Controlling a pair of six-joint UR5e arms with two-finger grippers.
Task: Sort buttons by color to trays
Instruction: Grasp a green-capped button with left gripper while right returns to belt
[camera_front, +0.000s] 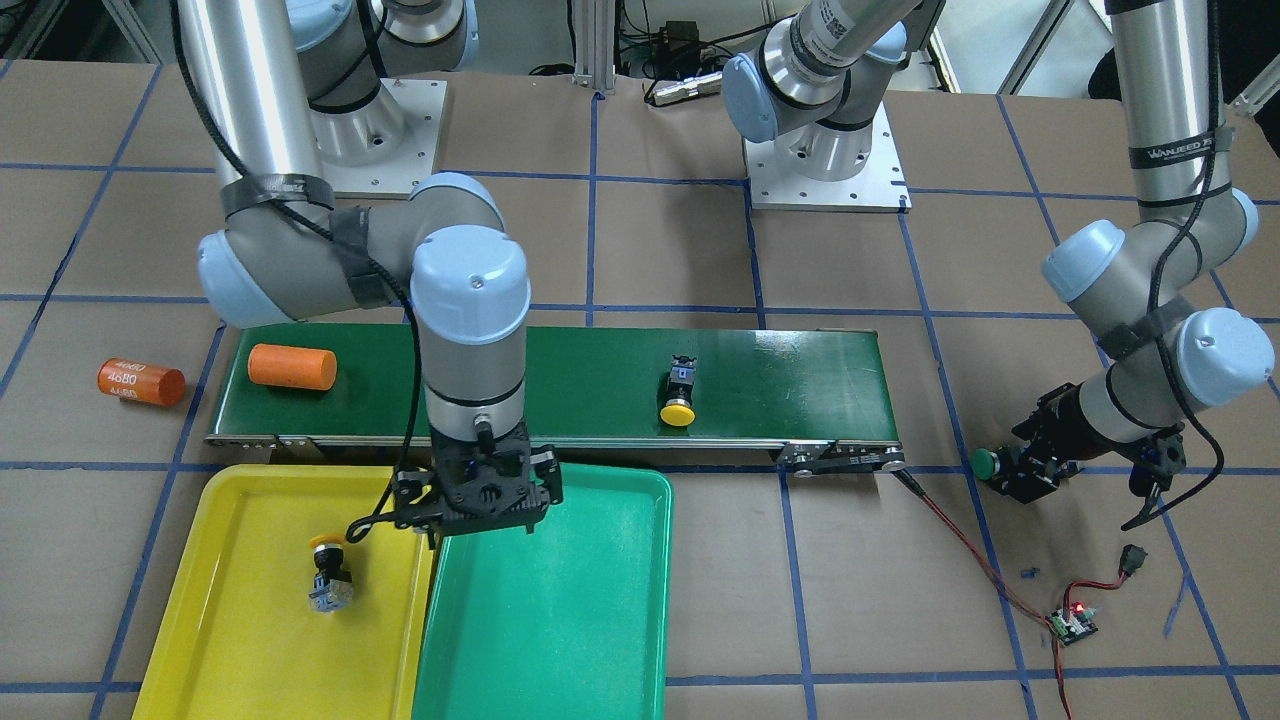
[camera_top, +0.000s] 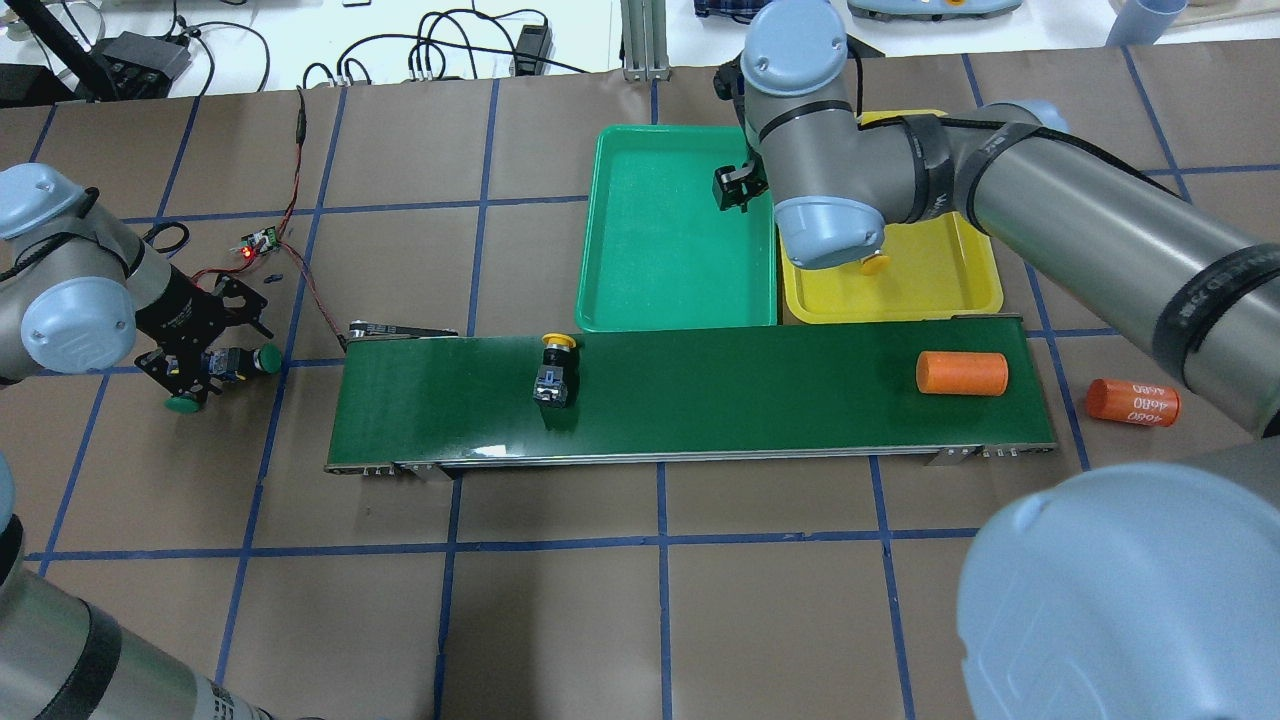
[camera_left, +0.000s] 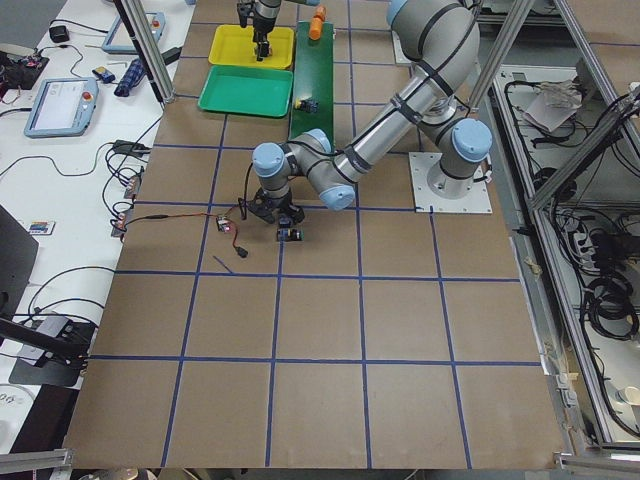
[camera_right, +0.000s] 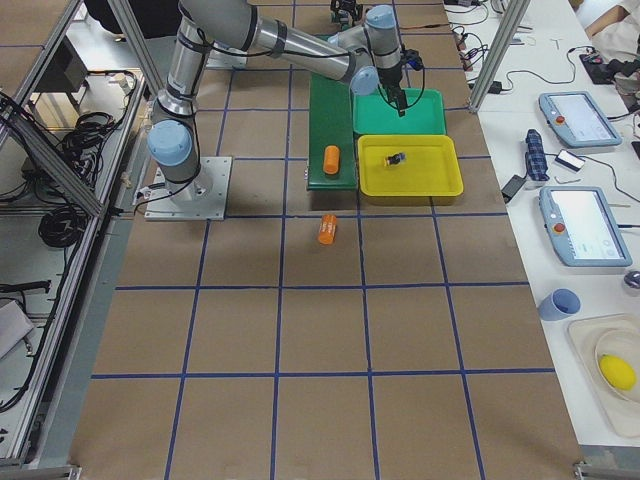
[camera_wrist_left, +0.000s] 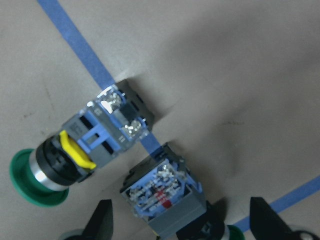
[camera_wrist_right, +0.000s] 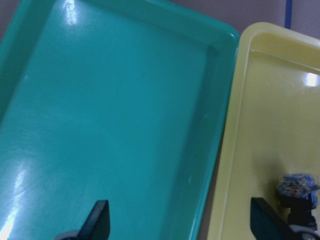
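Two green-capped buttons lie on the table past the belt's end, one on its side and another between the fingers of my left gripper, which stands open around it low over the table. A yellow-capped button lies on the belt. Another yellow-capped button lies in the yellow tray. My right gripper hangs open and holds nothing, over the seam between the yellow tray and the green tray. In the right wrist view the green tray holds no buttons.
The dark-green conveyor belt runs across the table beside the trays. One orange cylinder lies on the belt's end, another on the table beyond it. A small circuit board with red wires lies near my left gripper.
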